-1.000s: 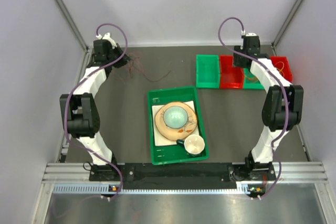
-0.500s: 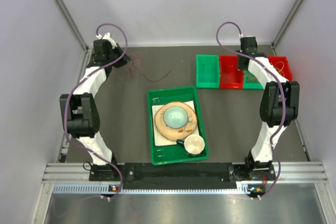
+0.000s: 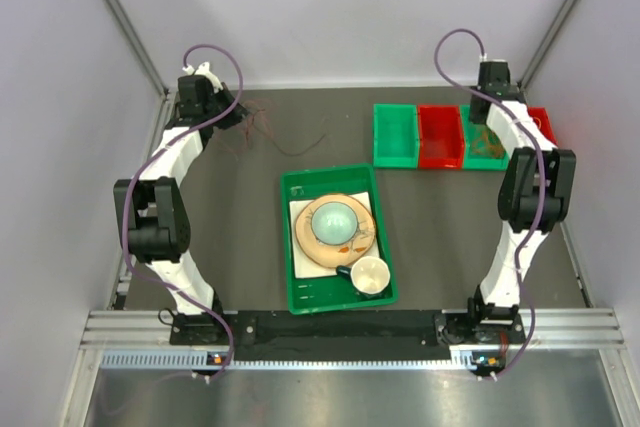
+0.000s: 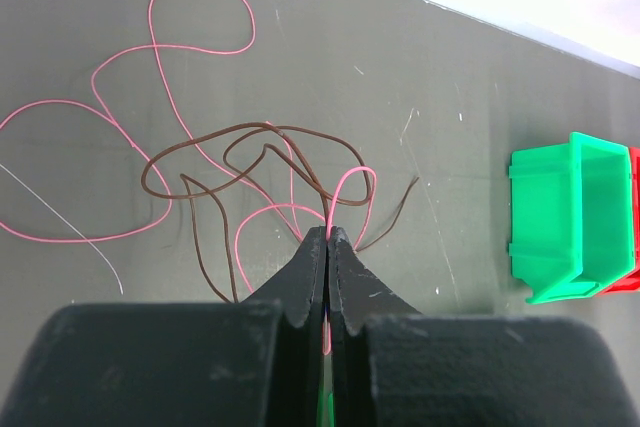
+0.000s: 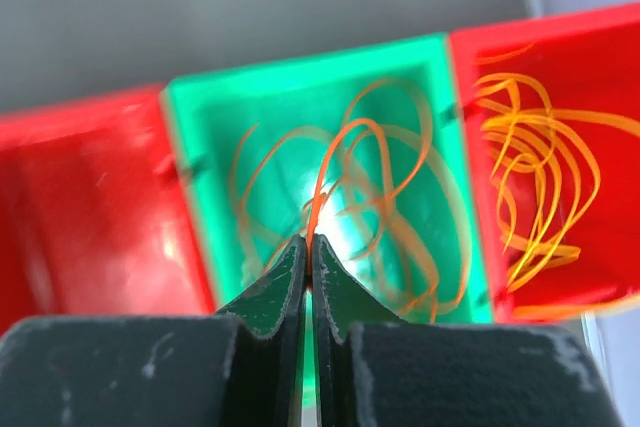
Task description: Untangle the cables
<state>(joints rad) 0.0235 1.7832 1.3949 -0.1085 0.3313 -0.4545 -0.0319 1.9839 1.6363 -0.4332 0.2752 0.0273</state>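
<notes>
From my station I see the left gripper [image 4: 328, 235] closed tight, its two black fingers pressed together on a thin pink wire [image 4: 200, 50] that enters just at the tips. This pink wire lies in wide loops on the dark grey table [image 4: 480, 77]. A thin dark brown wire [image 4: 265, 127] crosses it in several places, so the two are tangled just in front of the fingers. A very thin pale grey wire [image 4: 62, 219] lies to the left of them; I cannot tell if it touches the pink one. In the top view this tangle is at the far left part of the table, beside the left arm's wrist. The right gripper [image 5: 308, 241] is also closed, and a thin orange wire [image 5: 335, 152] rises from between its tips. It hangs over a green plastic bin [image 5: 300, 65], in which more orange loops lie. Just to the right of this bin stands a red plastic bin [image 5: 545, 27] with yellow-orange wires [image 5: 540, 162] inside, and just to the left stands a second red bin [image 5: 90, 197]. The top view shows one more green bin [image 3: 395, 135] at the left end of this row. Near the middle of the table a green plastic tray [image 3: 292, 247] holds a beige plate [image 3: 320, 253], a pale green bowl [image 3: 332, 220] and a white cup [image 3: 368, 274].
</notes>
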